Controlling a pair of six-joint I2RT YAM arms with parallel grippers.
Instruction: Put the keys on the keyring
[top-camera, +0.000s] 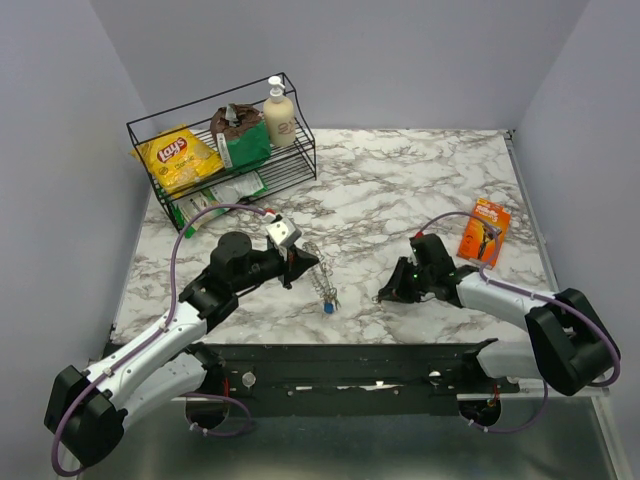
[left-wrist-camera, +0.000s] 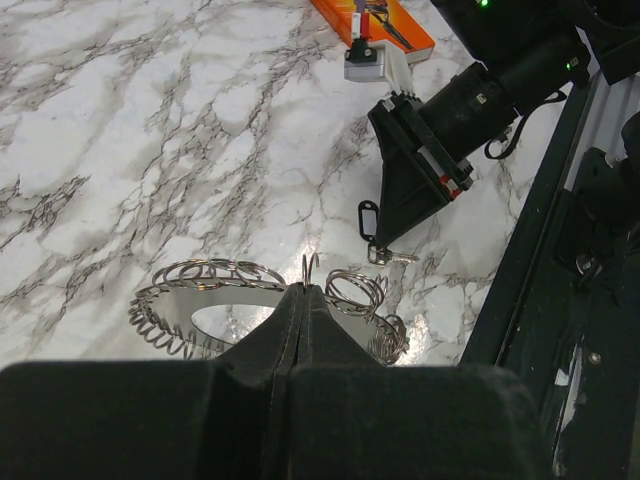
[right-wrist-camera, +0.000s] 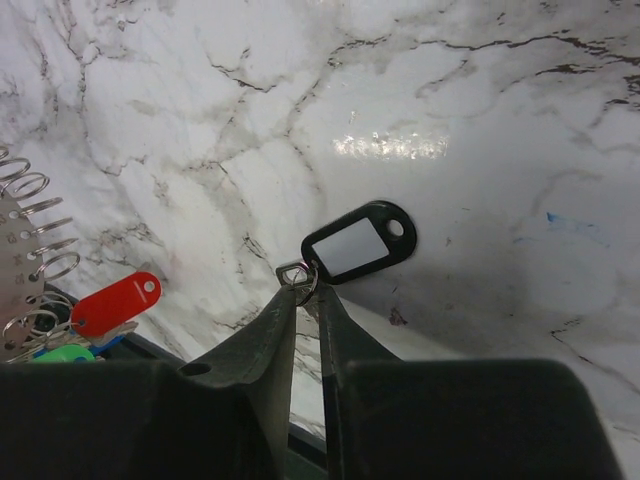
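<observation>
Near the middle of the table's (top-camera: 420, 180) near edge, your left end effector (top-camera: 305, 267) is clamping shut on a loop of the keyring (top-camera: 320, 278), which is held up off the table. To its right, your right end effector (top-camera: 383, 296) is pinching the black-tagged key (right-wrist-camera: 358, 240) by its small ring, facing left toward the keyring.

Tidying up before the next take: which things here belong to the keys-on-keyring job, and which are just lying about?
Job: keyring, black-tagged key, red tag, green tag, blue tag, left gripper, right gripper.
Lying about: wire rack, chips bag, soap bottle, orange razor pack.
</observation>
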